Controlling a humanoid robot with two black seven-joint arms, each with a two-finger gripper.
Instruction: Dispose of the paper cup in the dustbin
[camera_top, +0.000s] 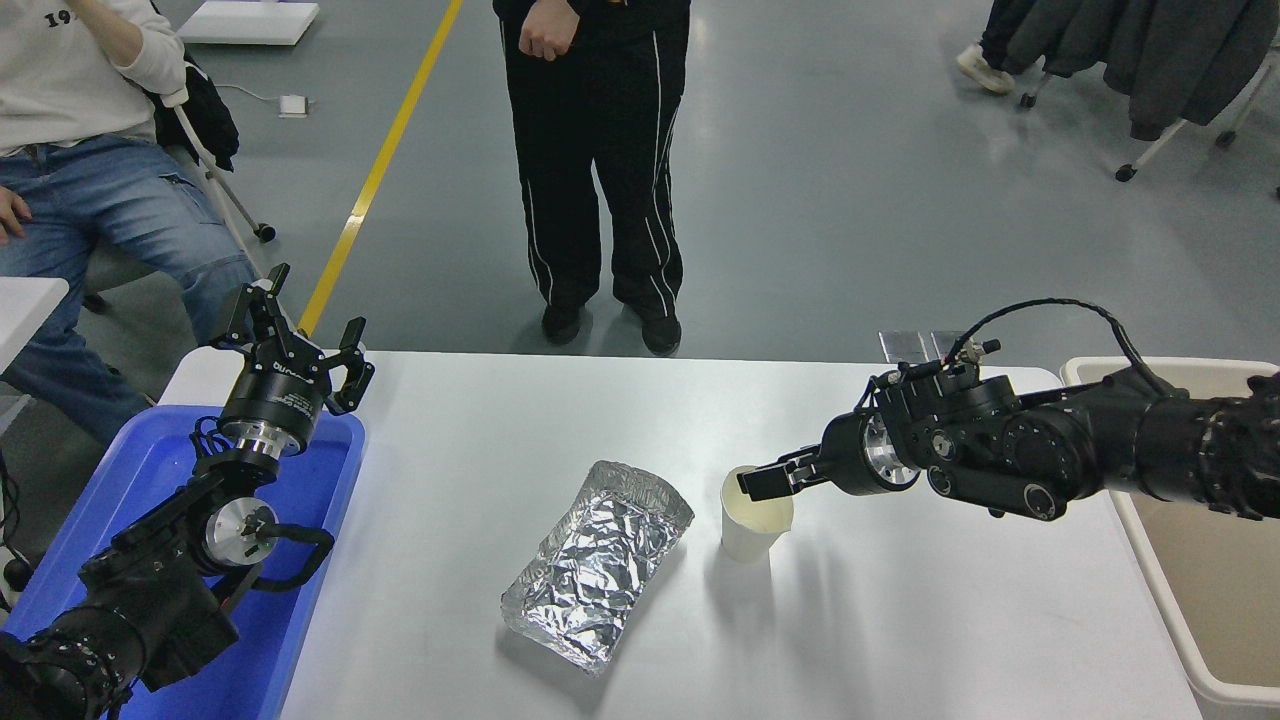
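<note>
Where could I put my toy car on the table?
The white table is bare between the blue tray and the foil tray, along the near edge, and right of the paper cup. It is crowded in the middle, where the right gripper reaches over the cup.

The right gripper (757, 483) covers part of the paper cup's (752, 535) far rim; its finger gap is unreadable. The dustbin (1150, 545) runs off the picture's right edge.
</note>
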